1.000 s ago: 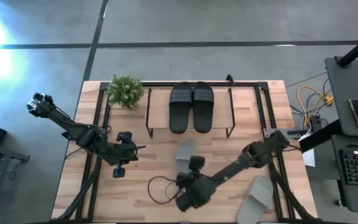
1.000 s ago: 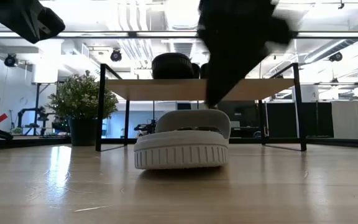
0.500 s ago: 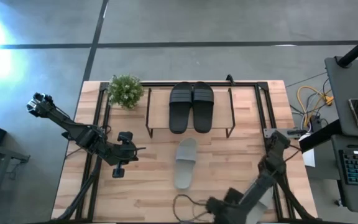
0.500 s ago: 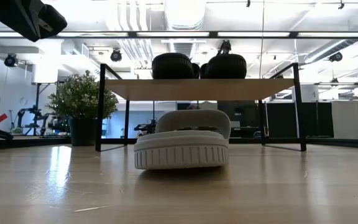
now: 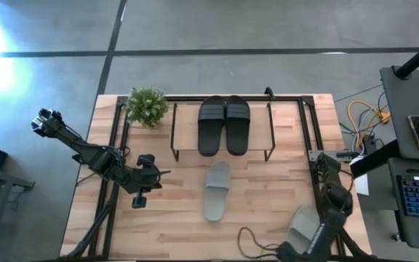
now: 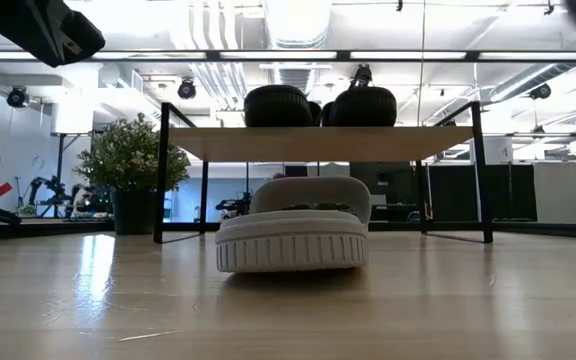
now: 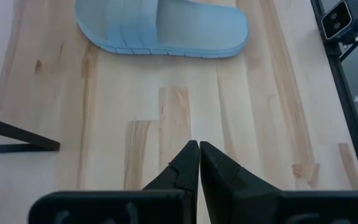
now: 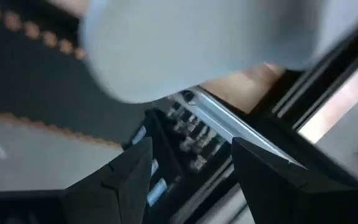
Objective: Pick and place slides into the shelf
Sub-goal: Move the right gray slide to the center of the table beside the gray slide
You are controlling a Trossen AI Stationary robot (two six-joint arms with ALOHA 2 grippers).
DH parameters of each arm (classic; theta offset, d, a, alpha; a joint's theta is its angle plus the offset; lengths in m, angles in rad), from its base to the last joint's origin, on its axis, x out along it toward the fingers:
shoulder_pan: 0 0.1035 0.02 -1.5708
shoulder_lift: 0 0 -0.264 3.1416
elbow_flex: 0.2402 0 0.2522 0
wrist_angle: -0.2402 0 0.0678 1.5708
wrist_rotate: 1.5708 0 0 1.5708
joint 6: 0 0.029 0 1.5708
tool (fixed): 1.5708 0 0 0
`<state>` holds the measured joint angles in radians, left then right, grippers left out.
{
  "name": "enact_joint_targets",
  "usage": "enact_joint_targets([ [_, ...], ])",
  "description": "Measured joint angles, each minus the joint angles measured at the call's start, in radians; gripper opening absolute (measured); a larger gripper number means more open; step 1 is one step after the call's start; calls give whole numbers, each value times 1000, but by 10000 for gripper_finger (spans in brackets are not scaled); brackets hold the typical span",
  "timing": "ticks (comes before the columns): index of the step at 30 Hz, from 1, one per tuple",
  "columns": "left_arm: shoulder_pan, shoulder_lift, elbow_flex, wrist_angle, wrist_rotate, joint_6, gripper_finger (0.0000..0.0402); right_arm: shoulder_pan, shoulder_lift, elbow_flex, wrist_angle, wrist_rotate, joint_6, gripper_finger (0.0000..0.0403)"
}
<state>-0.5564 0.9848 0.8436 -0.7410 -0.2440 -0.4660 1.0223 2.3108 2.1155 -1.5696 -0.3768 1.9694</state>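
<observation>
Black ribbed rubber pair (image 5: pixel 224 125) atop light-wood shelf (image 5: pixel 186 132). Pale ridged slide (image 5: pixel 216 190) mid-counter; another (image 5: pixel 308 225) near right corner. Left gripper (image 7: pixel 199 163) clenched; right gripper (image 8: pixel 190 163) spread, empty.

The shelf (image 5: pixel 186 129) is a low rack with a light wood top board and thin black wire legs, standing at the far side of the table. On its board the black pair of slides (image 5: pixel 224 124) lies side by side, touching, soles down. One pale grey-green slide (image 5: pixel 217 191) lies flat on the table just in front of the shelf. The other pale slide (image 5: pixel 303 229) lies near the table's front right corner, slightly turned
</observation>
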Motion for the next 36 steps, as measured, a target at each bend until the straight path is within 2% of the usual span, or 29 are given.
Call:
enact_joint_targets([
  [3,0,0,0,14,0,0,0,37,-14,-53,-2,4,125,212],
  [7,0,0,0,32,0,0,0,55,-35,-146,-2,4,159,211],
  [17,3,11,0,29,2,-79,0,22,-117,-379,-3,88,112,211],
  [28,7,12,0,30,2,-105,0,31,-135,-510,-2,100,18,207],
  [31,7,12,0,30,1,-105,0,31,-135,-533,-1,127,-33,182],
  [36,7,12,0,29,-2,-105,0,27,-135,-550,-4,190,-96,98],
])
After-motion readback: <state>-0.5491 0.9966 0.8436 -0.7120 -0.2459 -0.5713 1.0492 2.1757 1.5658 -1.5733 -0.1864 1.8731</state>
